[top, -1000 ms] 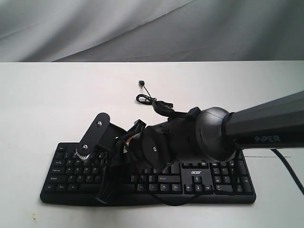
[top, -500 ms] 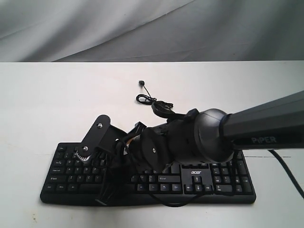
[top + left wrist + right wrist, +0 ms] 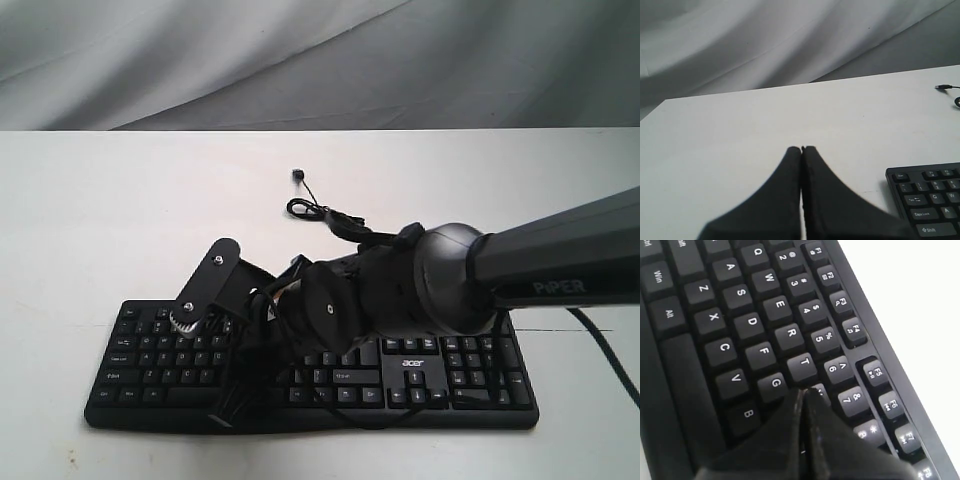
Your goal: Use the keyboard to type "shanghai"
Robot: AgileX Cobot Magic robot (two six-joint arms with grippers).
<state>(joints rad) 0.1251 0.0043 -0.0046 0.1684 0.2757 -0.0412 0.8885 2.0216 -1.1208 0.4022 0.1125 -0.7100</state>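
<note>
The black keyboard (image 3: 160, 365) lies along the table's near edge, its "acer" logo (image 3: 412, 349) showing beside my right arm. My right gripper (image 3: 233, 398) reaches in from the right and points down over the keyboard's left-middle letter keys. In the right wrist view the right gripper (image 3: 802, 391) is shut and empty, its tips just past the G key (image 3: 775, 384) and beside the Y key (image 3: 821, 392); the keys under the fingers are hidden. My left gripper (image 3: 801, 148) is shut and empty over bare table, to the side of the keyboard (image 3: 930, 200); it does not show in the exterior view.
The keyboard's thin black cable (image 3: 322, 213) coils behind it, with its USB plug (image 3: 297, 176) lying loose on the white table (image 3: 120, 220). A grey cloth backdrop (image 3: 300, 60) hangs behind. The right arm (image 3: 560, 265) covers the keyboard's middle.
The right gripper and its wrist have shifted slightly to the right over the keys. The keyboard and cable have not moved.
</note>
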